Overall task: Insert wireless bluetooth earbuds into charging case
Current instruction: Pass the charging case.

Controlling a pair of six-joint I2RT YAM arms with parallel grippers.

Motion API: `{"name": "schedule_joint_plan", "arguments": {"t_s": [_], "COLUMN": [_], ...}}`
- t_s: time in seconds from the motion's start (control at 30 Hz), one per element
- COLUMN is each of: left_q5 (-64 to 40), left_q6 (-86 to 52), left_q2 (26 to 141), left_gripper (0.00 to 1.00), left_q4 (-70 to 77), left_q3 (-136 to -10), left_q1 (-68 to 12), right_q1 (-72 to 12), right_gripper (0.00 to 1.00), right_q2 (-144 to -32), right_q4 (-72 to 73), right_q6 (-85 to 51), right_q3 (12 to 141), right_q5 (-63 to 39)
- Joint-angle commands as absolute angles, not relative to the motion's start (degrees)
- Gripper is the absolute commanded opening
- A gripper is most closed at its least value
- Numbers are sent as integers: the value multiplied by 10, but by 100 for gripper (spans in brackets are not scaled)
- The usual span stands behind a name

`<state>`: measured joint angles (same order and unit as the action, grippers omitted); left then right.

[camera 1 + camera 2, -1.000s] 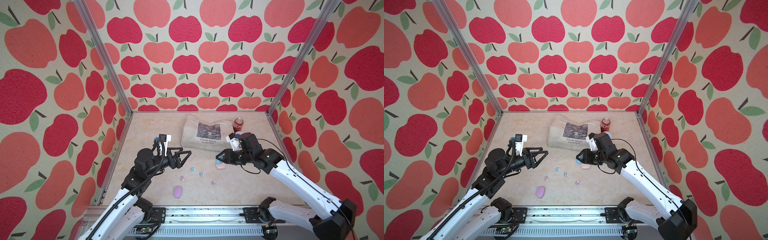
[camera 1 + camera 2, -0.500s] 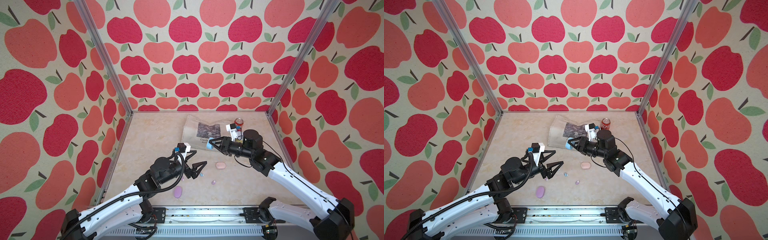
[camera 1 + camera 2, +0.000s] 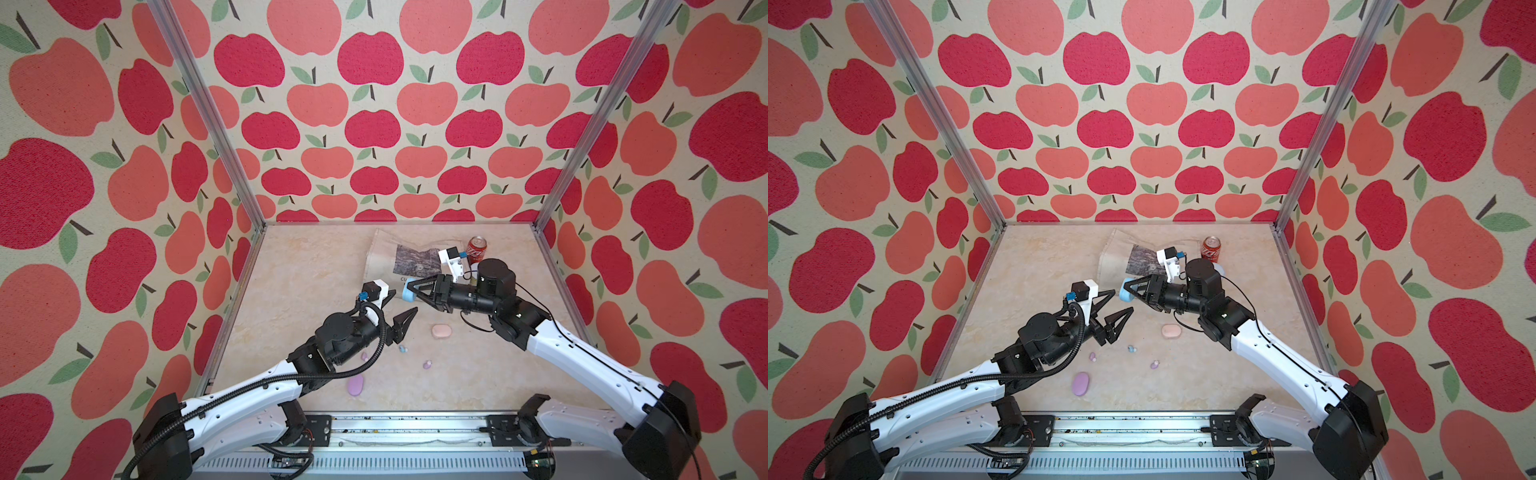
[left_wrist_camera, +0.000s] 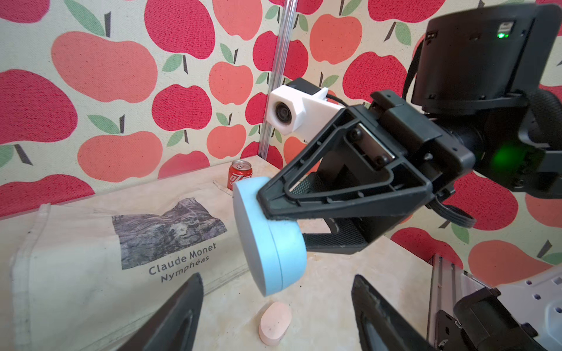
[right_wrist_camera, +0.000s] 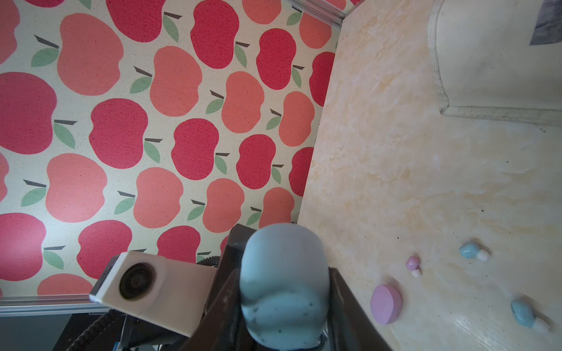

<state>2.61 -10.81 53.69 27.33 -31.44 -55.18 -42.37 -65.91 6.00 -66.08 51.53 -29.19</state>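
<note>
Lilac case [image 3: 355, 385], one, smooth oval, is lying nearest on the marbled beige table [image 3: 316, 282]. Earbuds [image 3: 402, 348], three showing, bean-shaped, white-tipped pastel plastic, are lying loose just beyond it, outside any case. Left gripper [image 3: 1122, 301] is hovering past them, jaws spread, empty. Pink case [image 3: 441, 331], one, is lying closed nearby. Right gripper [image 3: 412, 290] is clamping one light blue case [image 4: 267, 240], closed, off the table. Canvas tote [image 4: 91, 258], printed "Claude Monet Nymphéas", is lying flat. Red can [image 3: 476, 248], one, is standing behind it, script illegible.

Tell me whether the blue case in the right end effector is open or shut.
Shut: on the blue case, the halves meet along a thin seam, with no gap or cavity showing.
</note>
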Motion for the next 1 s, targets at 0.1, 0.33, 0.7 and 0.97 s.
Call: {"name": "schedule_joint_plan", "arguments": {"t_s": [0.1,0.33,0.7,0.97], "left_q5": [44,40,39,39], "left_q6": [-93,-93,-90,-84], "left_q2": [552,566,577,583], "left_gripper": [71,56,45,25], "left_q4": [301,307,309,301], "left_q3": [-337,-347,-358,-366], "left_q1": [-554,-555,-554,-554], "right_q1": [-428,-437,-443,-444], "right_gripper": [24,24,24,26], "right_q2": [-659,-663,-658,-661], "right_q4": [91,100,115,119], "right_q6": [-678,-684,-698,-701], "right_q3": [526,521,502,496], "right_q5": [-306,-306,-300,-301]}}
